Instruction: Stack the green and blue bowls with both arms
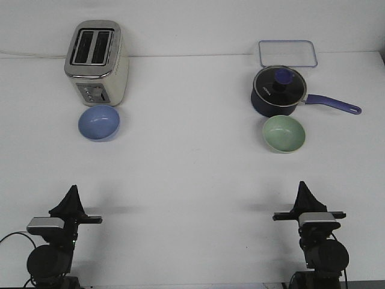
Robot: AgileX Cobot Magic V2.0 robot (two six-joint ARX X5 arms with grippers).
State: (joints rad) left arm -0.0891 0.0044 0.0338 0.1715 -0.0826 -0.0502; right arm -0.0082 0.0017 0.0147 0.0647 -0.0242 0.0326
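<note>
On the table [192, 180], blue bowl [98, 123] sits just in front of toaster [96, 62], far left; green bowl [284, 133] just in front of saucepan [280, 91], right. Left gripper [73, 191] and right gripper [302, 186] near front edge, both holding nothing, fingers together.

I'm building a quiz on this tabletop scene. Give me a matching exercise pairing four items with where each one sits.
Things:
1. blue bowl
2. green bowl
3. toaster
4. clear container lid

Places:
A. behind the saucepan
B. directly in front of the saucepan
C. far left, at the back
D. directly in front of the toaster

Pairs: 1-D, 2-B, 3-C, 4-A
</note>
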